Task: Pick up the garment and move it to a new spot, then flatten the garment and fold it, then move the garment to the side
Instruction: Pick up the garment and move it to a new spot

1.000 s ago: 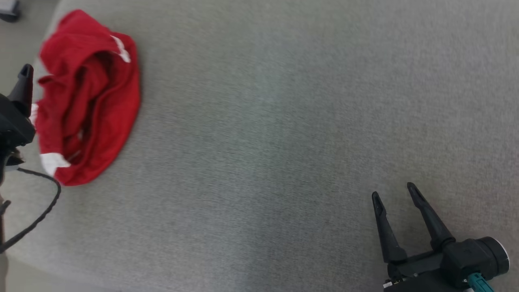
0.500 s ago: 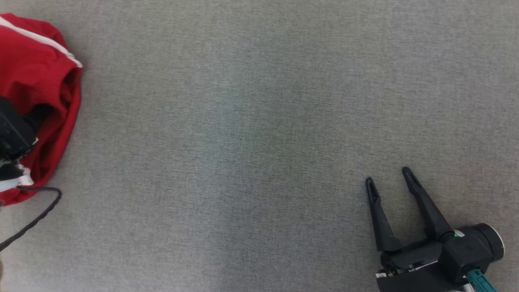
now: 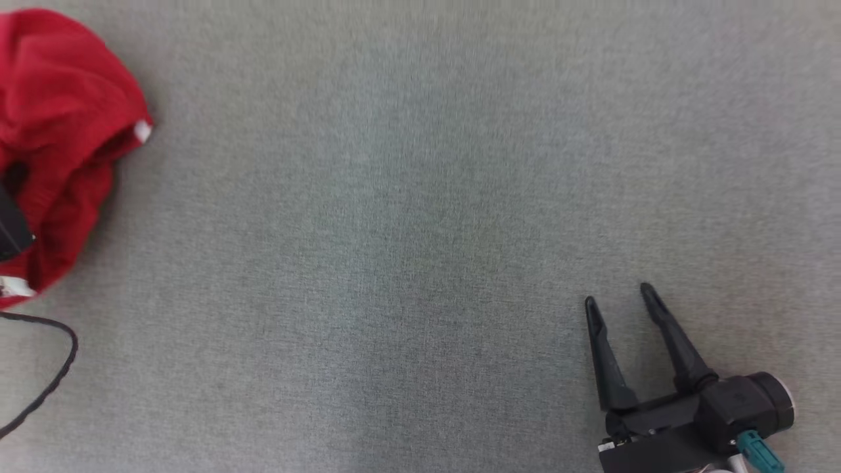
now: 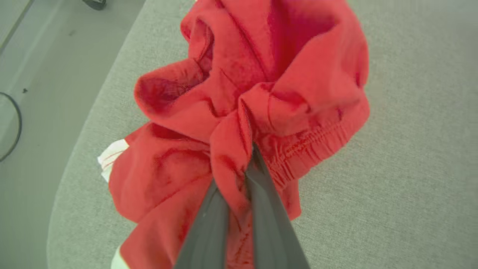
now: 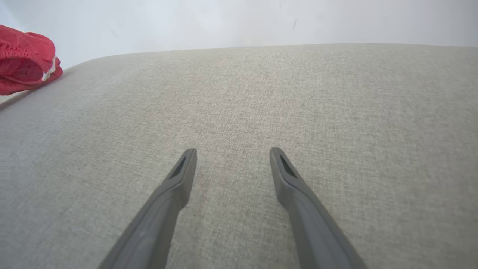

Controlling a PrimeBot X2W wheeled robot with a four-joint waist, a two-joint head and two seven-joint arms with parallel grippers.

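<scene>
The garment [image 3: 59, 131] is a crumpled red piece with white trim and an elastic waistband, bunched at the far left of the grey table [image 3: 420, 230]. In the left wrist view my left gripper [image 4: 248, 157] is shut on a fold of the garment [image 4: 261, 93], red cloth pinched between its two fingers close to the waistband. In the head view a dark part of the left arm [image 3: 10, 226] sits at the left edge against the cloth. My right gripper [image 3: 616, 295] stands open at the lower right, nothing between its fingers. The right wrist view shows the garment [image 5: 26, 59] far to the left of that gripper [image 5: 232, 151].
The table's rounded left edge [image 4: 93, 112] lies right beside the garment, with floor [image 4: 33, 93] beyond it. A black cable [image 3: 46, 381] loops over the table's lower left. A wall [image 5: 239, 22] rises behind the table's far edge.
My left gripper has closed on a fold of the red garment. The head camera has swung, so the garment now sits at the picture's left edge. The right gripper stays open.
</scene>
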